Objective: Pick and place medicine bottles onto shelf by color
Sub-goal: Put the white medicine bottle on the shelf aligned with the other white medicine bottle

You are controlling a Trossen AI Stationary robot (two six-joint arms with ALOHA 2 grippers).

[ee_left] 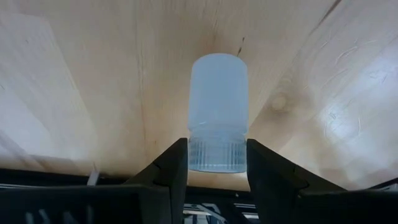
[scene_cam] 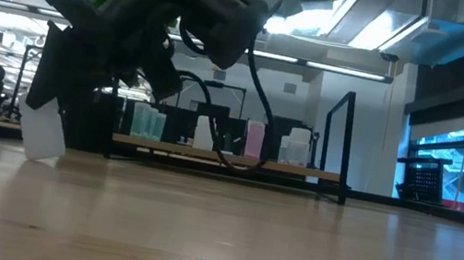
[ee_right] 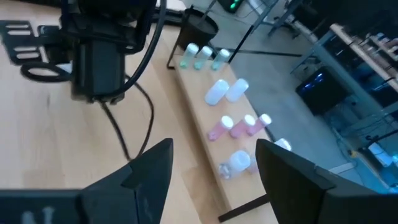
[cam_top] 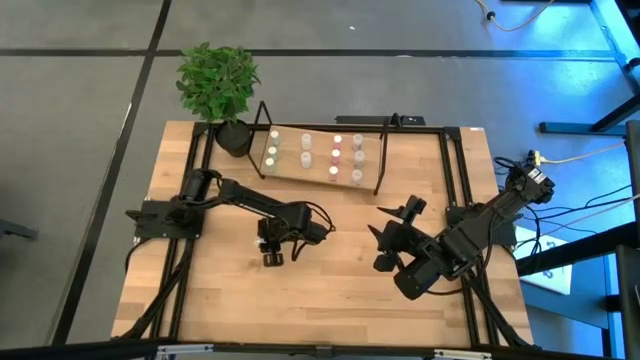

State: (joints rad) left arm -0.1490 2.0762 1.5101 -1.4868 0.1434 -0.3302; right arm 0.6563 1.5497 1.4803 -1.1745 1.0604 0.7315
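My left gripper [cam_top: 272, 252] is over the middle of the table, near its left half, shut on a pale white medicine bottle [ee_left: 217, 93], which the low view shows as a tilted white cylinder [scene_cam: 43, 133] low over the tabletop. The shelf [cam_top: 320, 172] stands at the far side of the table. On it are upright bottles in groups: greenish [cam_top: 273, 150], white [cam_top: 305, 150], pink [cam_top: 335, 152] and clear [cam_top: 357, 150]. My right gripper [ee_right: 214, 180] hovers open above the table's right half, with nothing between its fingers. My left gripper pinches the bottle's ribbed cap [ee_left: 217, 157] between its two fingers [ee_left: 174, 165], one on each side. The fingers slant down from above. The body sticks out beyond the fingertips, tilted downward. Whether its lower end [scene_cam: 50, 157] touches the table I cannot tell.
A potted plant [cam_top: 218, 80] stands at the shelf's far left corner. The shelf's black wire ends [cam_top: 262, 140] rise at both sides. Bare wooden tabletop [cam_top: 330, 290] lies between the arms and toward the near edge.
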